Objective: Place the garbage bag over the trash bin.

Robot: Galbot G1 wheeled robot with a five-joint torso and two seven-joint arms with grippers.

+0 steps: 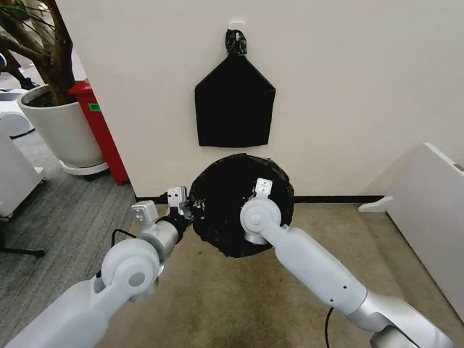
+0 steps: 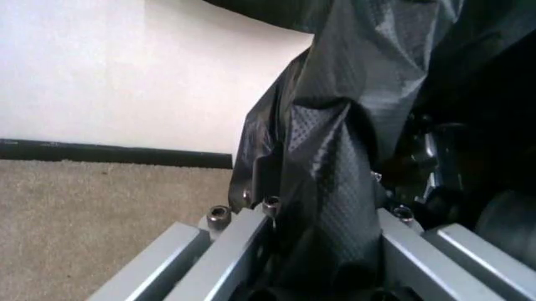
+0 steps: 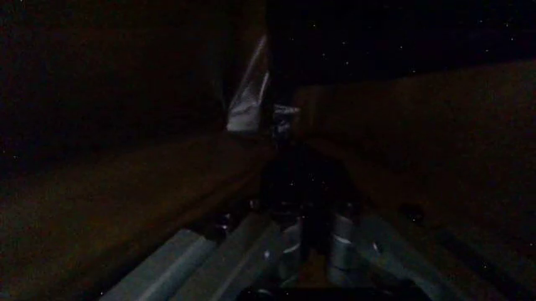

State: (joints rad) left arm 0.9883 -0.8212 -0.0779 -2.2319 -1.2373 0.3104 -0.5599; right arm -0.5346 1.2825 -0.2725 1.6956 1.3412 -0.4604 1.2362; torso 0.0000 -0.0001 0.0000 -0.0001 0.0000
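Black crinkly garbage bag (image 1: 233, 206) draped over trash bin at frame centre, bin itself hidden. Left gripper (image 2: 322, 251) at bag's 9 o'clock edge, clamped on film. Right gripper (image 3: 289, 188) inside opening, finger state unreadable. Judged fitting step; next calls for stretching rim downward.

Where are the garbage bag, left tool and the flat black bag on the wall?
garbage bag (image 1: 228, 196): head view, crinkled top surface.
left tool (image 2: 322, 251): left wrist view, shut on bag film.
flat black bag (image 1: 234, 109): head view, middle.
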